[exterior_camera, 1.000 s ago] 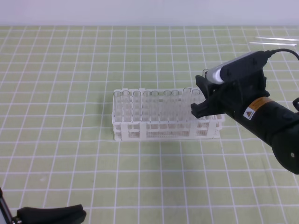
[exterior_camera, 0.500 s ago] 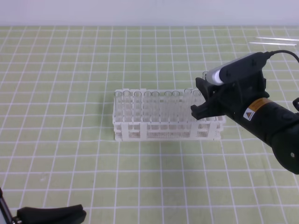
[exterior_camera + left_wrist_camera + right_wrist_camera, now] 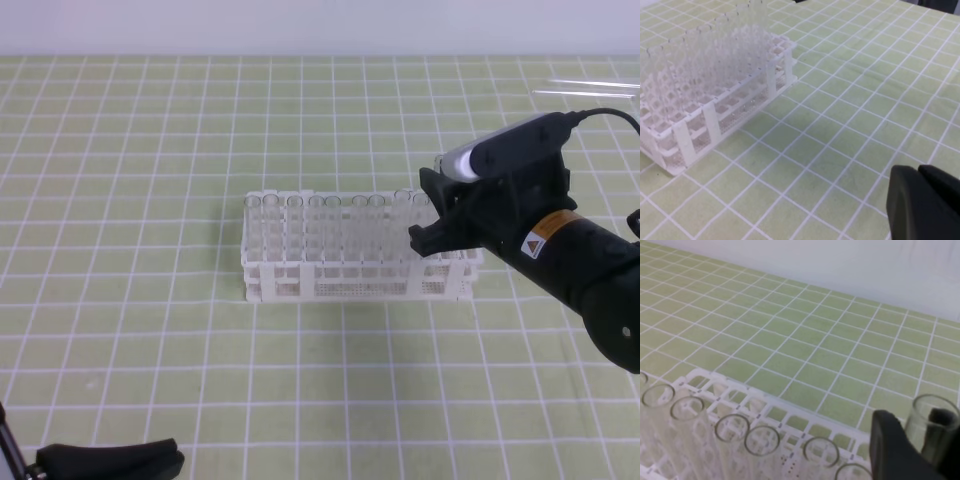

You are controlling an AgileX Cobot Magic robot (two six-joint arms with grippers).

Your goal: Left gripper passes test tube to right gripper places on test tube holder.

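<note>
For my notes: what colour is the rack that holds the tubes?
White; the rack shows best in the left wrist view.

- The test tube holder (image 3: 355,248) stood near the middle of the gridded tablecloth (image 3: 150,150), long side running left to right.
- A row of tubes (image 3: 320,225) stood upright in it.
- The right gripper (image 3: 432,215) hung over the holder's right end, with the test tube (image 3: 932,427) upright between its fingers.
- The left gripper (image 3: 120,462) sat well apart, at the near left edge.
</note>
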